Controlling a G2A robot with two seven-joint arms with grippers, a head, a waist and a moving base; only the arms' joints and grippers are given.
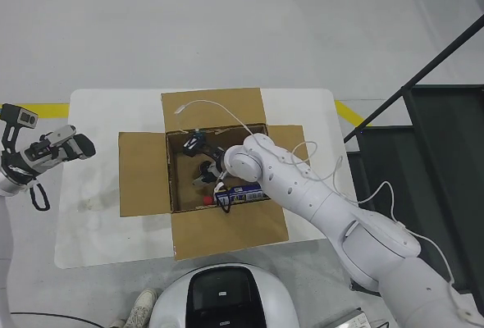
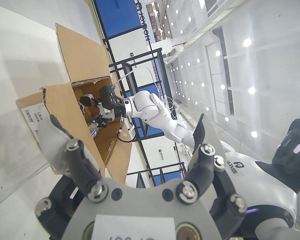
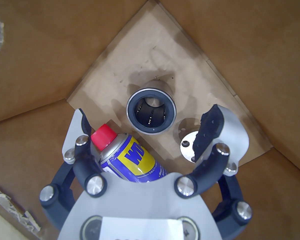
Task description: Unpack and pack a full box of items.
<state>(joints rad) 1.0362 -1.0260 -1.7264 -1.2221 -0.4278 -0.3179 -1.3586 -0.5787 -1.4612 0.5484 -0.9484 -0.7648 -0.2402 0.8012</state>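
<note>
Right end effector (image 3: pixel 147 121): you'll find it down inside the box (image 1: pixel 143 174), fingers apart, spray can (image 3: pixel 130 156) lying just beside one finger, bearing (image 3: pixel 151 112) on the box floor. Left end effector (image 2: pixel 126 128): apart, empty, at the edge of the counter (image 1: pixel 111 115).

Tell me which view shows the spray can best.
Right wrist view: the spray can, red cap and blue-yellow body, lies by the open right tool in the box. Top view gives a blue strip by the arm; left wrist view, a small glimpse.

Industrial hall: high lamp-studded ceiling (image 2: pixel 240 51), dark metal rack.
</note>
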